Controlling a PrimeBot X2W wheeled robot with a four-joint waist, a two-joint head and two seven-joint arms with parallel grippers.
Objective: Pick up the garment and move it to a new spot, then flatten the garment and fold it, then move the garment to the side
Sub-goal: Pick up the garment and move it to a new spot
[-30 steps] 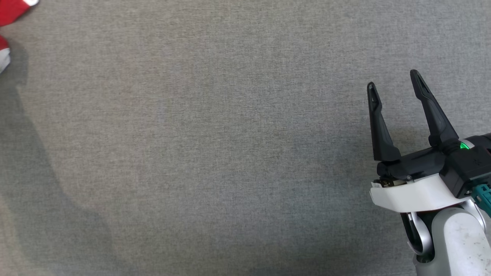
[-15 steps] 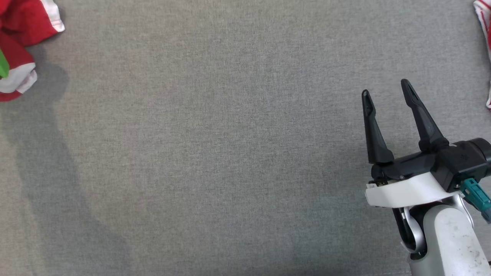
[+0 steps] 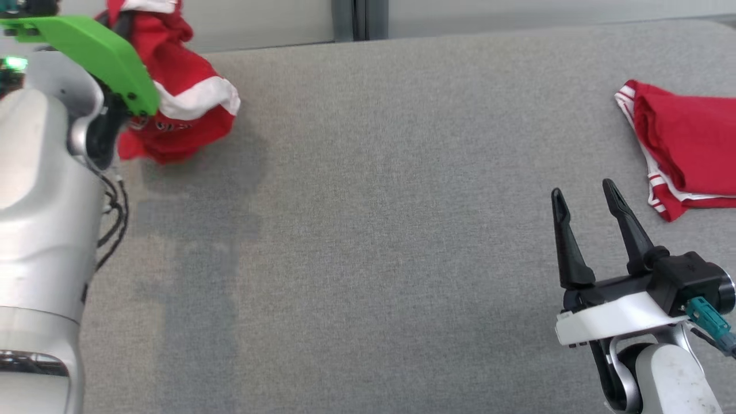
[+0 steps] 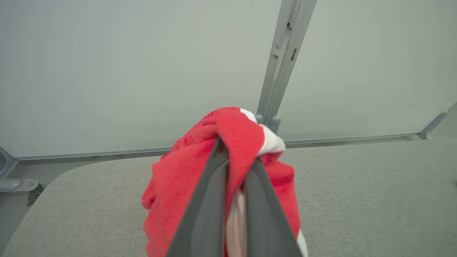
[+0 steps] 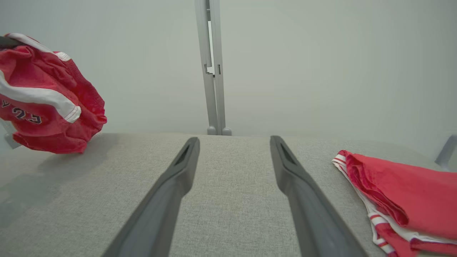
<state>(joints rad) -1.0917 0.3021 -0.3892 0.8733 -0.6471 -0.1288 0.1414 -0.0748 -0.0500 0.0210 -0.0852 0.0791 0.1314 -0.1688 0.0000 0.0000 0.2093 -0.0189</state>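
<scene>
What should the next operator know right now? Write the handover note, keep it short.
Left end effector: shut on the red garment, bunched and lifted over the far left of the grey table.
Right end effector: open, empty, over the table's near right.
A second red garment lies folded at the far right.
Done: pickup. Left: set down in a new spot, flatten, fold, move aside.

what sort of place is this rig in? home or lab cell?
Probably a lab test cell, not a home: a grey fabric-covered worktable is boxed in by plain pale panels on a metal frame post. Held above it is a bunched red garment, and on it is a folded red garment.
</scene>
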